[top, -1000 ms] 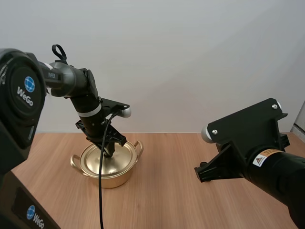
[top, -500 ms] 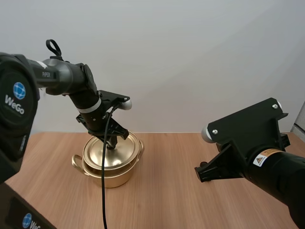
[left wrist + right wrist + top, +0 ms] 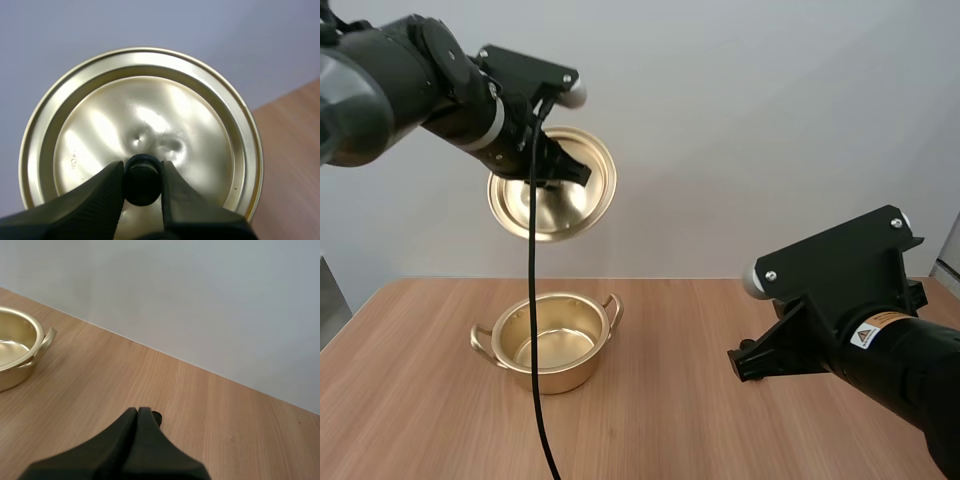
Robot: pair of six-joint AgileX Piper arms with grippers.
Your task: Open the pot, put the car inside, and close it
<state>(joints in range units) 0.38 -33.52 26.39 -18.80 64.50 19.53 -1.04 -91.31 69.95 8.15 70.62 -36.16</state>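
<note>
Since counting goes quick here: one gold pot [image 3: 545,345], one matching lid [image 3: 552,185], two arms, one small black object, that's the lot. Pot sits open on the table [image 3: 700,430] over on the left arm's side, with two little loop handles and a shiny inside. Lid is up in the air well above it, tipped steeply, nowhere near level. Left gripper [image 3: 142,170] is clamped on the lid's black knob [image 3: 142,184], one finger each side, tips pinching it. Right gripper [image 3: 138,413] is closed on nothing, fingers pressed together into one dark wedge, hovering near the small black object on the wood, well apart from the pot. Surface is a light wood-grain tabletop with a plain pale wall behind it. For writing: right arm carries a sticker [image 3: 873,330] with a yellow warning triangle and print too small to read. There's also a tiny stamped mark on the lid's top near the rim, can't make that out either.
</note>
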